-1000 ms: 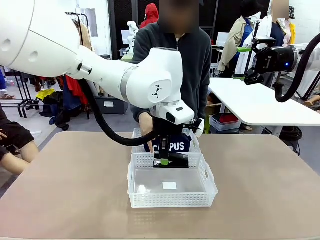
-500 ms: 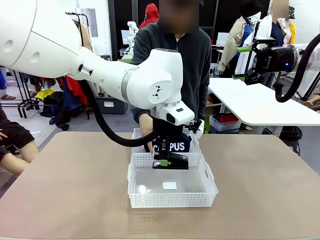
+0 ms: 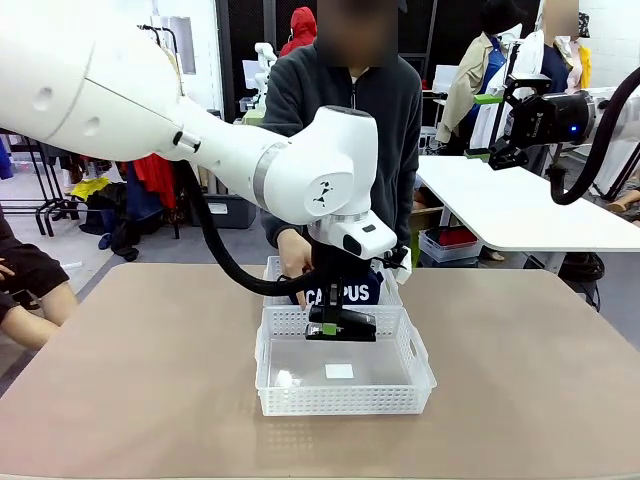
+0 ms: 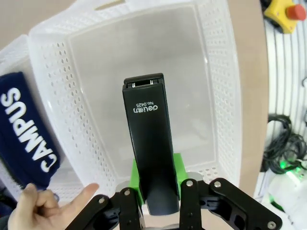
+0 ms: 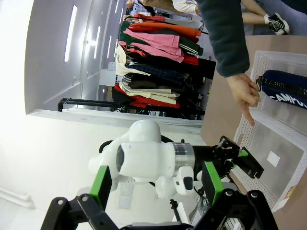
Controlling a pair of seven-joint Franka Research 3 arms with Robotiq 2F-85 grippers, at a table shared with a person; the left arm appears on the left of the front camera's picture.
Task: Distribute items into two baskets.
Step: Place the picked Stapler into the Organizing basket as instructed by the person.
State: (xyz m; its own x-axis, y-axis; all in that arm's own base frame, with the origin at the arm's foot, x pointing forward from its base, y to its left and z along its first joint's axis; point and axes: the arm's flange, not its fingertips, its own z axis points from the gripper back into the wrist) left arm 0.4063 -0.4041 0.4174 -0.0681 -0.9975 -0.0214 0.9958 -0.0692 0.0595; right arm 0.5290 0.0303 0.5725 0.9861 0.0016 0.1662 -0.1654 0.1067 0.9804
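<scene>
Stapler [image 4: 147, 153] clamped between the green pads of the left gripper [image 3: 335, 322], hanging low over the back of the near basket [image 3: 345, 400], whose floor below it looks bare apart from a small label. The pouch [image 3: 350, 293] marked CAMPUS already lies in the far basket [image 3: 392, 290], just behind, and the person's hand [image 3: 296, 262] rests at that basket's edge with a finger pointing down toward the near one. The risk, as I judge it, is a release too close to the back wall: the stapler sticks out well beyond the fingers and could catch the rim, tip, or land across the divide between the two baskets; the nearby hand could also be brushed if the arm shifts backward. The left wrist view makes plain that the stapler points into the open middle of the near basket, which the front view also shows. The right gripper [image 5: 158, 189] is raised well off to the side with its jaws spread and nothing in them
</scene>
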